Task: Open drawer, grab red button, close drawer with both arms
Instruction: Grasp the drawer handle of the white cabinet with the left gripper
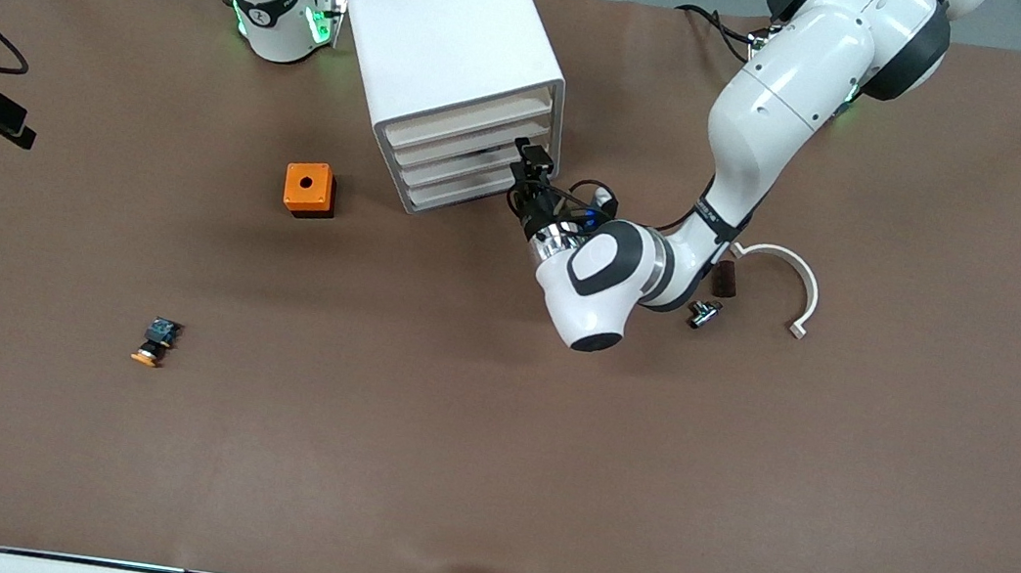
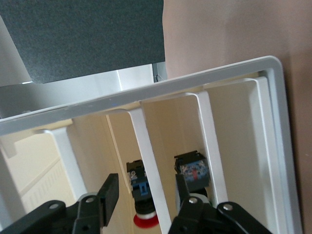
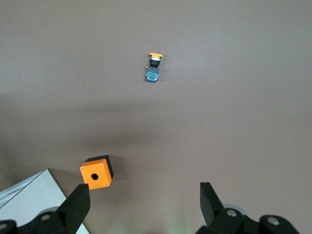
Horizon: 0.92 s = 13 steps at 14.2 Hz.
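Note:
The white cabinet (image 1: 445,31) stands at the table's back middle. My left gripper (image 1: 531,171) is at its open shelves, at the end toward the left arm. The left wrist view looks into the white cabinet (image 2: 278,146) with its shelves. The red-capped button (image 2: 141,187) lies in one compartment. My left gripper (image 2: 146,192) is open just in front of it, one finger on each side, and holds nothing. My right gripper (image 3: 145,195) is open and empty, high over the table; it is at the left edge of the front view.
A second dark button (image 2: 192,168) lies in the adjoining compartment. An orange cube with a hole (image 1: 309,189) sits beside the cabinet. An orange-capped button (image 1: 156,342) lies nearer the front camera. A white curved piece (image 1: 809,277), a dark block (image 1: 726,278) and a small metal part (image 1: 704,312) lie by the left arm.

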Each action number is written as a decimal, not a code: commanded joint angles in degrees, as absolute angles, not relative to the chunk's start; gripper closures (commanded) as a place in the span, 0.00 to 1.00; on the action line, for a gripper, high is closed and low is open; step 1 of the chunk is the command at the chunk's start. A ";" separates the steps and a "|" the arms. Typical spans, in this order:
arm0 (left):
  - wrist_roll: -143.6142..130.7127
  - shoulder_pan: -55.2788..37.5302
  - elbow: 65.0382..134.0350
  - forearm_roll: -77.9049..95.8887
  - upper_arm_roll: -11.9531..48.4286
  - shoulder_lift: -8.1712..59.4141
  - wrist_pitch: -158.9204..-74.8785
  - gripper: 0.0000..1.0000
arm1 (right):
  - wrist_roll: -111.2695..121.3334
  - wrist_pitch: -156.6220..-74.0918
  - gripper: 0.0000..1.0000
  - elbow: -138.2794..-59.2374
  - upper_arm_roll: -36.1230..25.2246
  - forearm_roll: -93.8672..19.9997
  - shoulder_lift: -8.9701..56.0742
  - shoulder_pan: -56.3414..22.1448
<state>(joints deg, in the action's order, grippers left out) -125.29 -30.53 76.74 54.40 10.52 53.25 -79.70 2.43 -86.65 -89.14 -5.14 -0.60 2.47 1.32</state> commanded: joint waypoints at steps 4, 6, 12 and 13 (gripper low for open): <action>-127.17 -33.57 78.13 55.28 10.55 54.93 -78.93 0.54 | 2.37 -86.49 0.00 -87.54 -4.31 -0.09 8.08 4.66; -127.70 -34.19 78.75 55.20 10.81 55.19 -78.84 0.61 | 2.02 -86.31 0.00 -87.45 -4.22 1.31 9.67 3.96; -128.76 -34.45 78.84 55.02 10.81 55.20 -76.99 0.84 | -0.34 -86.22 0.00 -87.36 -3.96 1.06 9.67 2.12; -128.85 -34.37 78.84 55.02 10.81 55.20 -76.82 0.87 | -4.79 -86.31 0.00 -87.36 -3.87 0.53 9.67 1.76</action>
